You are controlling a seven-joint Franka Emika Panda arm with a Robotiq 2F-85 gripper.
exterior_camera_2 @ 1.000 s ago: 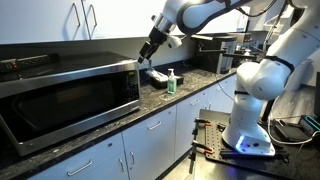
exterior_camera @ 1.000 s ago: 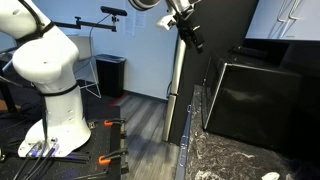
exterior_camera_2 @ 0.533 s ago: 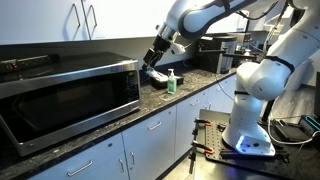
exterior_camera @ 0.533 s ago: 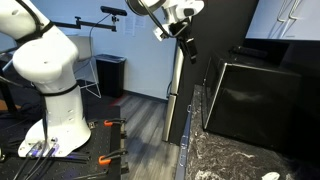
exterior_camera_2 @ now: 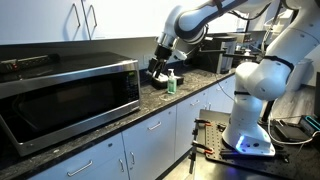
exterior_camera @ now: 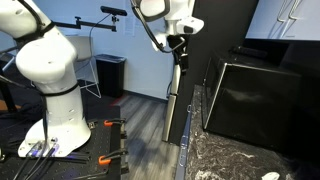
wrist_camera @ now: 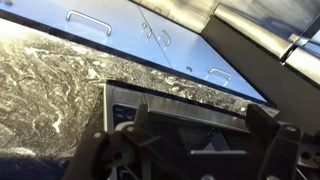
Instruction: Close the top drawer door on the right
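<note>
The white upper-cabinet doors with slim vertical silver handles show at the top of both exterior views (exterior_camera: 290, 18) (exterior_camera_2: 85, 20). They look flush with the cabinet fronts. My gripper (exterior_camera: 178, 50) hangs below and away from them, beside the tall black panel, and is low over the counter in an exterior view (exterior_camera_2: 158, 70). In the wrist view my gripper (wrist_camera: 198, 122) has its fingers spread wide with nothing between them. The upper doors are out of the wrist view.
A glossy black microwave (exterior_camera_2: 70, 95) (exterior_camera: 255, 100) stands on the speckled granite counter (wrist_camera: 50, 80). A tall black panel with a silver edge (exterior_camera: 220, 25) rises at the counter's end. A green bottle (exterior_camera_2: 171, 82) stands close to my gripper. White lower cabinets (wrist_camera: 110, 15) run beneath.
My gripper has come down from the level of the upper cabinets toward the counter and drawn back toward the robot's base. Nothing else has moved.
</note>
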